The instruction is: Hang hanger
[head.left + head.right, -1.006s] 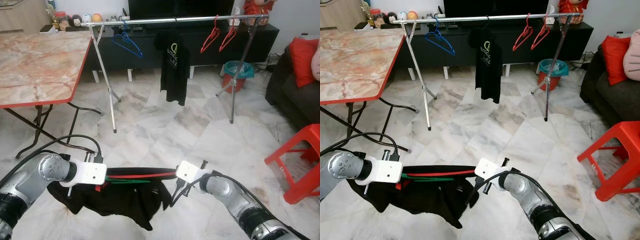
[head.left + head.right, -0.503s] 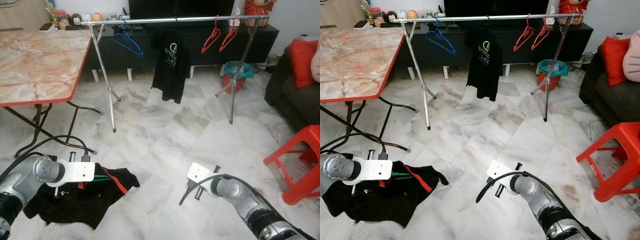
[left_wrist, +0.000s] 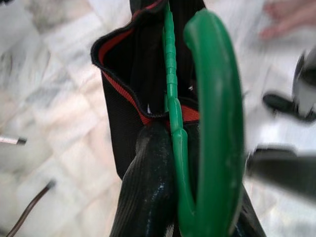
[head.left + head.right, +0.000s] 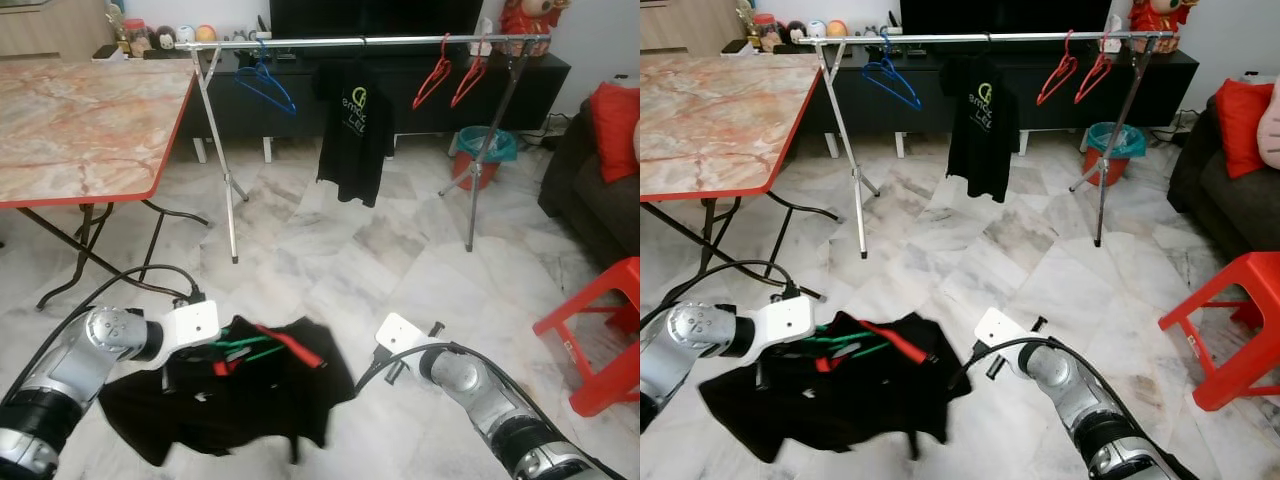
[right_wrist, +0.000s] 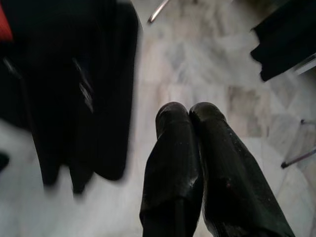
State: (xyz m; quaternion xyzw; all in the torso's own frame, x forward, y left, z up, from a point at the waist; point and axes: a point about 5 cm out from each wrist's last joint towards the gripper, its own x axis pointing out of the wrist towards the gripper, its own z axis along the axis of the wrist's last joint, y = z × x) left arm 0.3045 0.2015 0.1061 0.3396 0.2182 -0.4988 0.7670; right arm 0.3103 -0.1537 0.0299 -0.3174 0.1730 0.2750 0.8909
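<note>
My left gripper (image 3: 185, 148) is shut on a green hanger (image 4: 245, 350) that carries a black shirt (image 4: 250, 400) with a red collar. It holds them low over the marble floor, and the shirt sags below, blurred by motion. My right gripper (image 5: 190, 112) is shut on nothing, a little to the right of the shirt's edge. Across the room stands the metal clothes rail (image 4: 360, 42). On it hang a blue hanger (image 4: 265, 85), a black printed shirt (image 4: 358, 125) and two red hangers (image 4: 432, 80).
A marble-topped folding table (image 4: 80, 130) stands to the left. A red plastic stool (image 4: 600, 320) and a dark sofa (image 4: 600, 180) are on the right. A bin (image 4: 480, 150) sits by the rail's right leg. Open floor lies between me and the rail.
A second ago the left gripper held the hanger and the right gripper the shirt, its red collar stretched between them. The right gripper has let go and drawn back. The left gripper has swung the hanger and shirt rightward.
</note>
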